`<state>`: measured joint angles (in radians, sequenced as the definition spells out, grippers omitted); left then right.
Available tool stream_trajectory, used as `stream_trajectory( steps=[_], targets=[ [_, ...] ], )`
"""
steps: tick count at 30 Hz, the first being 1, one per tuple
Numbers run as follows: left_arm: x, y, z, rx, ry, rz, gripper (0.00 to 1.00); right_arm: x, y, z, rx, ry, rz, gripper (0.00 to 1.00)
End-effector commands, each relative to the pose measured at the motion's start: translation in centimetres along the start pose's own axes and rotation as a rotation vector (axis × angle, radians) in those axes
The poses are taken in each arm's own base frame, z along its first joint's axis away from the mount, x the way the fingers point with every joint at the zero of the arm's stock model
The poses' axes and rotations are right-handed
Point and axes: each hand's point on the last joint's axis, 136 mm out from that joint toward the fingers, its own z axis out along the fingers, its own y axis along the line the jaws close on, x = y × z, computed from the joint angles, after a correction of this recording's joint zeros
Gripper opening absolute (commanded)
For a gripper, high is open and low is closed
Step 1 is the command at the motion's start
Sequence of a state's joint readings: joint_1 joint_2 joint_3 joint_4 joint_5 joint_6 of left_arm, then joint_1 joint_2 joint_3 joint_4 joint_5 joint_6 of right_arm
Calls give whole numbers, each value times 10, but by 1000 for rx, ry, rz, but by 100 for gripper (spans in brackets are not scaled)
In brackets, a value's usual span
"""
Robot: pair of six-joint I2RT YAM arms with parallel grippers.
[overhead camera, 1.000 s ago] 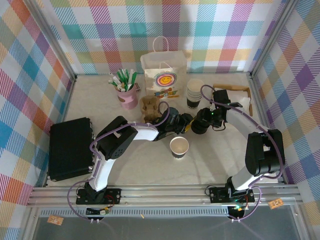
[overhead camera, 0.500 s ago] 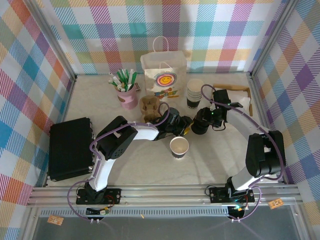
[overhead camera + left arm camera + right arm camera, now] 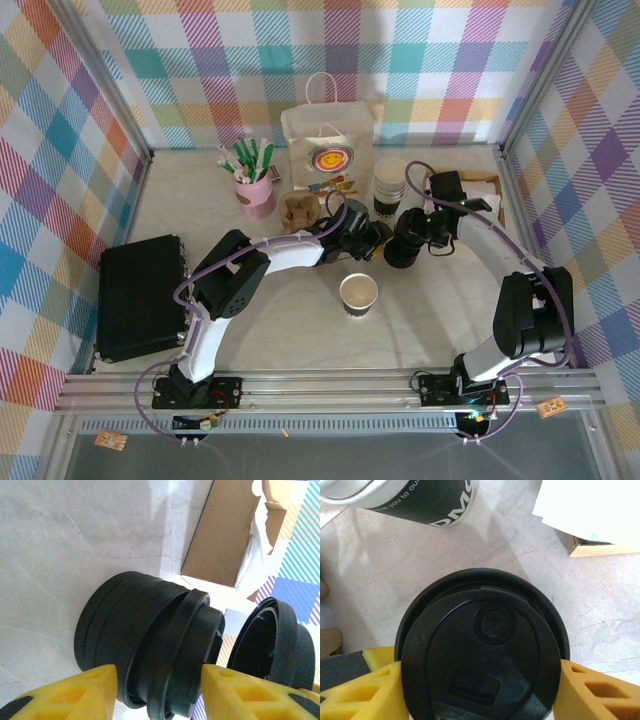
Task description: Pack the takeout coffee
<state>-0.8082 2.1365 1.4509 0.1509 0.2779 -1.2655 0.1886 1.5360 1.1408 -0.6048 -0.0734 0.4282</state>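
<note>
The takeout coffee [image 3: 358,294], a cream cup with a black lower band, stands lidless in the middle of the table. Just behind it is a short stack of round black lids [image 3: 402,251] [image 3: 120,630] [image 3: 485,585]. My right gripper [image 3: 404,247] [image 3: 480,680] holds a lid lifted off the stack, a yellow finger [image 3: 580,690] on each side. From the left, my left gripper [image 3: 375,238] [image 3: 159,680] is part open beside the stack. The lifted lid [image 3: 280,645] shows at the right of the left wrist view.
A stack of lidless cups [image 3: 390,184] [image 3: 420,495] stands behind the lids, with a white smiley paper bag [image 3: 330,150], a brown cup carrier [image 3: 300,212] and a pink pen cup [image 3: 256,192] along the back. A napkin box [image 3: 480,190] sits back right, a black case [image 3: 140,296] left.
My left gripper has turned a little, beside the lid stack. The right wrist has risen slightly. The lidless cup has not moved.
</note>
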Motion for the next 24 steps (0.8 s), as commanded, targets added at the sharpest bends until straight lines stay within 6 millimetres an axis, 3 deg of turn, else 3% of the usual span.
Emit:
stream_trajectory(
  steps=[1,10,14,21,24],
  targets=[
    [-3,-4,-9,-39,-2,41,48,-7,7,-16,-18,-27,-37,46],
    [-11,2,-13,-71,-31,38,47,-8,9,-20,-25,-36,-61,46],
    [-16,-14,-23,-71,-53,107,47,-6,12,-29,-37,-38,-93,46],
    [-25,-66,-77,-93,-130,285,47,-4,23,-77,-59,-72,-155,45],
    [-31,-63,-107,-171,-161,338,47,4,32,-102,-95,-82,-133,44]
  ],
)
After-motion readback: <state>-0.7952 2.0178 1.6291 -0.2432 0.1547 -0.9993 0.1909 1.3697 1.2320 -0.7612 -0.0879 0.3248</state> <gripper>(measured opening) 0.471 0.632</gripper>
